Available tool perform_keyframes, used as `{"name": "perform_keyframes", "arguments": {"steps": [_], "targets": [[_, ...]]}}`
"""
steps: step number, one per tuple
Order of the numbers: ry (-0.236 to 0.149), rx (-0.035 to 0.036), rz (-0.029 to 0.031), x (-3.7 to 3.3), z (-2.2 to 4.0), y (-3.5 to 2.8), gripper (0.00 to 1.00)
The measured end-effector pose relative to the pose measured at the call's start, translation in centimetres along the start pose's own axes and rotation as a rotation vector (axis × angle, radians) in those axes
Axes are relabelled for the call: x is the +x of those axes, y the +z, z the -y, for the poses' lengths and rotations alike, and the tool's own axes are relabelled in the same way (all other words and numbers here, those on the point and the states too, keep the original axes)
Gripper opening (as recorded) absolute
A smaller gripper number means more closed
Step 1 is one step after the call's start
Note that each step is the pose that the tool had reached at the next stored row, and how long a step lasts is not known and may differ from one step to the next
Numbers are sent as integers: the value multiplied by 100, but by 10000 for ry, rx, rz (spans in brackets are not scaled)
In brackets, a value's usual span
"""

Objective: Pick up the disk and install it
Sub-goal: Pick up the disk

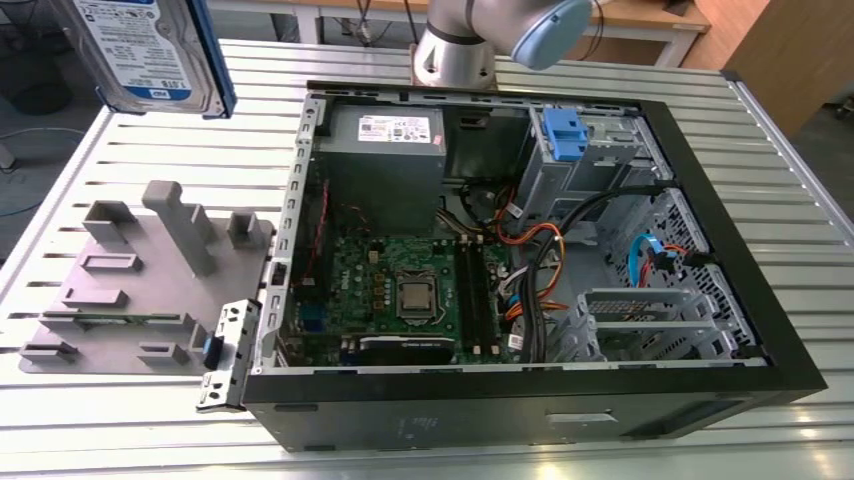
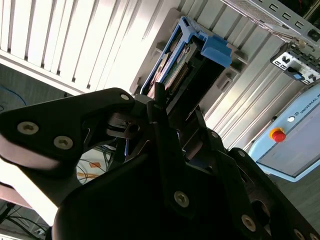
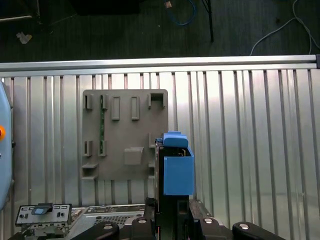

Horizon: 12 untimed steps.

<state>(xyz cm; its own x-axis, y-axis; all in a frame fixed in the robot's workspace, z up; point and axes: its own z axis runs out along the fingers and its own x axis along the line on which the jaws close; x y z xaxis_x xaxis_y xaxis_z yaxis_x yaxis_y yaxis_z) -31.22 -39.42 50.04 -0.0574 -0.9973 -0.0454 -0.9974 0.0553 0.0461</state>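
Note:
The disk (image 1: 147, 50) hangs high in the air at the exterior view's upper left, silver with a blue-and-white label and blue side rails. It is lifted well above the grey holder block (image 1: 147, 270). In the second wrist view my gripper (image 2: 170, 107) is shut on the disk (image 2: 187, 55), its black fingers (image 2: 160, 130) clamping one end. In the first wrist view the disk (image 3: 176, 167) stands edge-on above the gripper (image 3: 172, 220), with the holder block (image 3: 125, 132) below on the table.
An open computer case (image 1: 747, 230) lies on the slatted metal table (image 1: 134, 420), beside the holder. Inside are a grey power-supply box (image 1: 387, 135), a motherboard (image 1: 400, 290), loose cables and a drive bay with a blue caddy (image 1: 561, 130). The arm's base (image 1: 461, 50) stands behind the case.

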Motion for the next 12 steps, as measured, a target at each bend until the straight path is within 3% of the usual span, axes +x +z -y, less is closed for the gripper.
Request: {"name": "perform_keyframes", "arguments": {"steps": [12], "targets": [[0,0,0,-13,224,-9,35]]}}
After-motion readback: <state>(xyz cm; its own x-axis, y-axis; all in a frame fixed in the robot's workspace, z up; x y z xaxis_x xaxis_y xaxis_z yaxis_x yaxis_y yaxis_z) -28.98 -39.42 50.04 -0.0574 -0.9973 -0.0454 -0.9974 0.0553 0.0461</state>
